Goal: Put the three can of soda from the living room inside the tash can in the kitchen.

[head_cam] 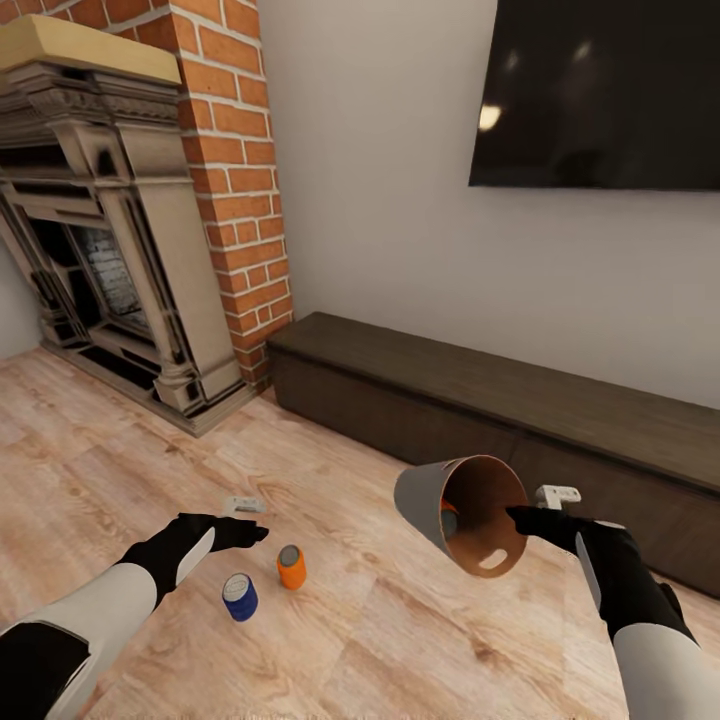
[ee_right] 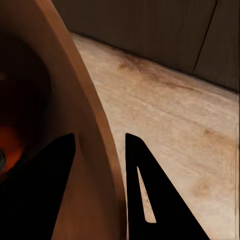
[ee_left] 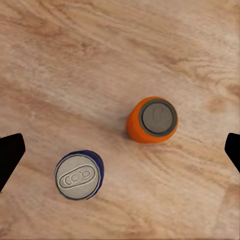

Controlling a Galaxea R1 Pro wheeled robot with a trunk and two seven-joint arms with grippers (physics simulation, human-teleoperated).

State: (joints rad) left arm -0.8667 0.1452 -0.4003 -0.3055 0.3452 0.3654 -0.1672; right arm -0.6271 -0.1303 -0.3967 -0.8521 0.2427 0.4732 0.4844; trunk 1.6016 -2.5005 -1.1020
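Right gripper's got the bin by the rim, 2 cans on the floor under the left one

The right gripper [head_cam: 520, 518] is clamped on the rim of the tash can [head_cam: 425, 497], 1 finger inside and 1 outside the wall, holding it up in the air and tipped on its side so the brown inside faces the camera, with a bit of orange showing in there. The left gripper [head_cam: 262, 534] hangs over the light wood floor [head_cam: 120, 450] with its fingers spread wide apart, nothing between them. Right below it stand the orange can [head_cam: 291, 567] and the blue can [head_cam: 240, 597], both upright, near each other but not touching. The long dark cabinet [head_cam: 450, 390] runs along the wall under the TV [head_cam: 600, 95], brick fireplace [head_cam: 110, 250] off to the left.
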